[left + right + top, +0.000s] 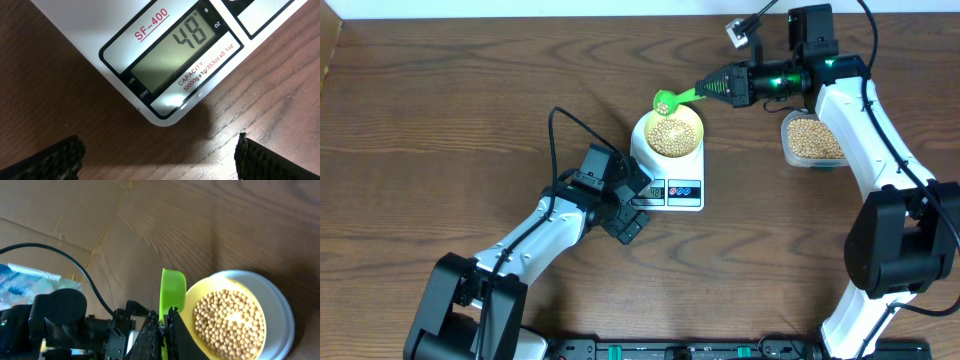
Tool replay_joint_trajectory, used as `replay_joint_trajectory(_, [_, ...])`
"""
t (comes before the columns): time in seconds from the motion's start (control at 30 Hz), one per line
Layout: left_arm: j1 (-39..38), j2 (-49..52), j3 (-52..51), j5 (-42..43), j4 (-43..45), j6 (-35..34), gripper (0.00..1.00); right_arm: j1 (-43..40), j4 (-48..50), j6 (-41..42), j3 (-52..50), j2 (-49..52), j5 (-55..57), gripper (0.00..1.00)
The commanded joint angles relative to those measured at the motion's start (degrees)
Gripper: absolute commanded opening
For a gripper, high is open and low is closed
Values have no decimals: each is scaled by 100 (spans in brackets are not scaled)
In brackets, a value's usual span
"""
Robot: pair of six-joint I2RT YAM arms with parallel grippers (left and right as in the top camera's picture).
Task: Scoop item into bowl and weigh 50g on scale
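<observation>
We find the right gripper (705, 90) clamped on a green scoop (670, 99), apparently over the bowl (699, 122) toward the tabletop's (470, 120) far edge; left gripper (160, 157) spread wide.

Wooden table (440, 110) carries scale (682, 190) and clear container (787, 142).

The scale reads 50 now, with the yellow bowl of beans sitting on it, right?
Not quite: the display on the scale reads 48, not 50, as the left wrist view shows. The yellow bowl of beans does sit on it.
</observation>
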Motion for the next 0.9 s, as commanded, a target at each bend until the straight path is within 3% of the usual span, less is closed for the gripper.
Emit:
replay_joint_trajectory(0.0, [15, 76, -11, -33, -13, 76, 98, -94, 101, -131, 37, -52, -181, 1])
replay_joint_trajectory(0.3, [15, 76, -11, -33, -13, 76, 98, -157, 544, -127, 37, -52, -179, 1])
replay_joint_trajectory(0.63, [15, 76, -11, -33, -13, 76, 98, -160, 444, -125, 39, -57, -129, 1])
replay_joint_trajectory(0.87, [15, 76, -9, -33, -13, 76, 98, -127, 114, -66, 39, -304, 483, 1])
